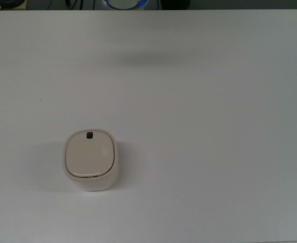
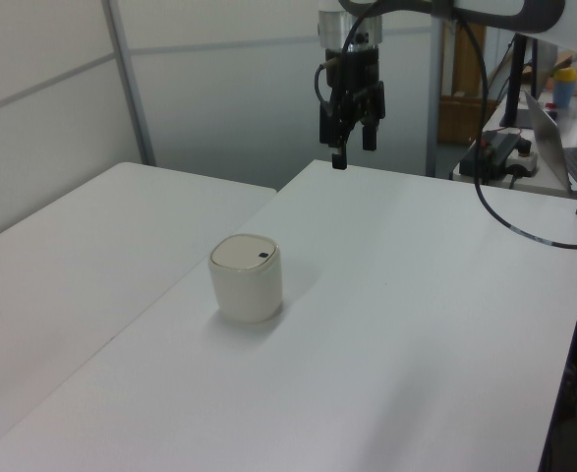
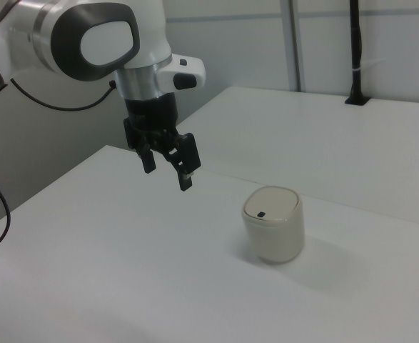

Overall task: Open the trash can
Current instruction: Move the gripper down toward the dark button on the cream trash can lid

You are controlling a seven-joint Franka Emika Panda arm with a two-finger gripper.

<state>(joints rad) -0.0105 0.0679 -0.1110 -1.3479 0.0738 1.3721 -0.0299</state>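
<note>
right view shows the gripper [image 3: 168,166] high above the table [image 3: 109,271], fingers spread and empty, well apart from the bin [image 3: 273,223]; its lid [image 3: 269,204] is closed, button [image 3: 262,214] unpressed.

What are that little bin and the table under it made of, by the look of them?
The trash can looks like smooth moulded cream plastic: rounded corners, no seams, a soft sheen. Its lid is a slightly glossier beige, probably plastic too, with a small black button. The table has a matte white, even surface, likely laminate; I cannot tell for sure.
</note>
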